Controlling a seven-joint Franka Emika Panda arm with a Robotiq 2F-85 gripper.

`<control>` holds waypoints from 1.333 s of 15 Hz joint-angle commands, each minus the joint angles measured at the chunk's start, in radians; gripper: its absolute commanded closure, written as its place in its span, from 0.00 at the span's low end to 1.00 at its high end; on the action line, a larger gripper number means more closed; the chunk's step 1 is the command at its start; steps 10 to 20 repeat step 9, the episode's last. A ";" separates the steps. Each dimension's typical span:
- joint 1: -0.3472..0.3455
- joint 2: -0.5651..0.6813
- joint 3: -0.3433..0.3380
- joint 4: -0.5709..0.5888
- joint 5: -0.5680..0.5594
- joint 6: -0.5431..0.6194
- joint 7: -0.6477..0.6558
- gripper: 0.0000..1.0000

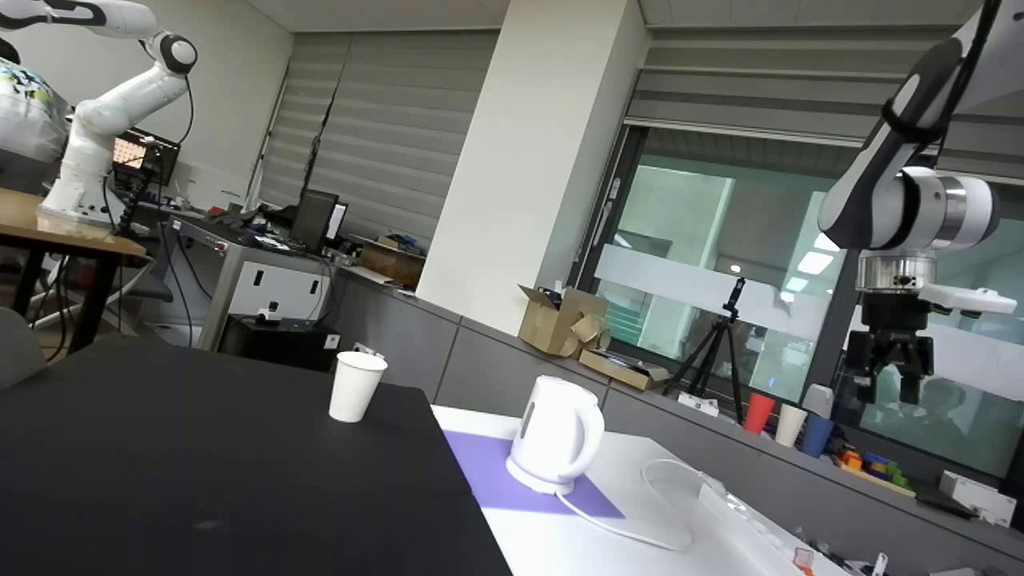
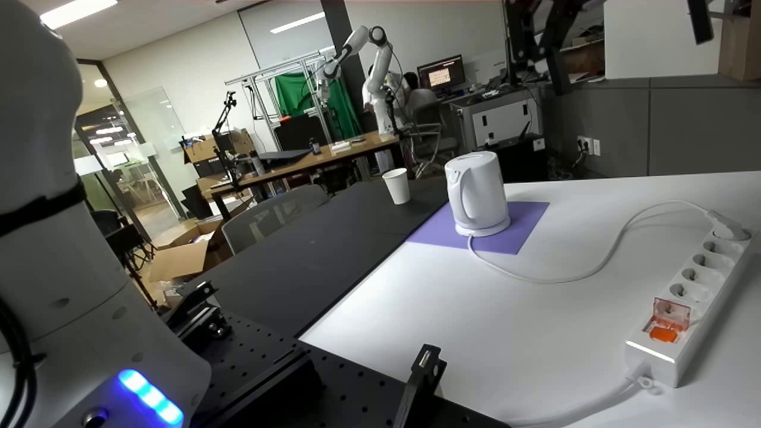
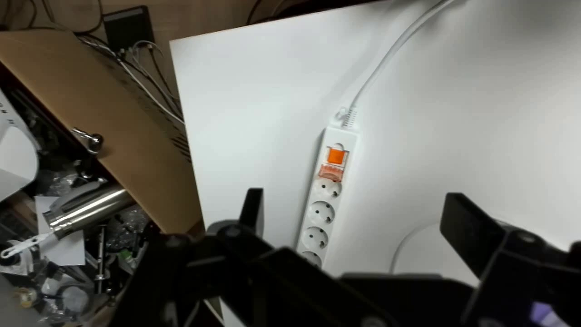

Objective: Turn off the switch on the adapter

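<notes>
Switch at one end of the adapter, beside its flipped-open cover, likely springy and slick, best pressed at one edge, not gripped, with claw spread wide, holding nothing, high above adapter.

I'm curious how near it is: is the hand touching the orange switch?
Apart. In an exterior view, the hand is up at the picture's top, with table showing between it and the switch.

The background robot arm, monitor and tripod mark a robotics lab.
</notes>
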 commanded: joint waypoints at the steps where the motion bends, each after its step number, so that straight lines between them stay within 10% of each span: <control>1: -0.044 -0.120 0.020 0.099 0.094 -0.171 -0.109 0.00; 2: -0.219 -0.220 0.203 0.120 0.023 -0.208 -0.049 0.00; 3: -0.259 -0.233 0.243 0.127 0.049 -0.245 -0.067 0.00; 4: -0.174 -0.135 0.139 0.150 0.190 -0.289 -0.136 0.00; 5: -0.361 -0.180 0.347 0.108 0.063 -0.216 -0.062 0.00; 20: -0.358 -0.182 0.332 0.122 0.140 -0.262 -0.105 0.00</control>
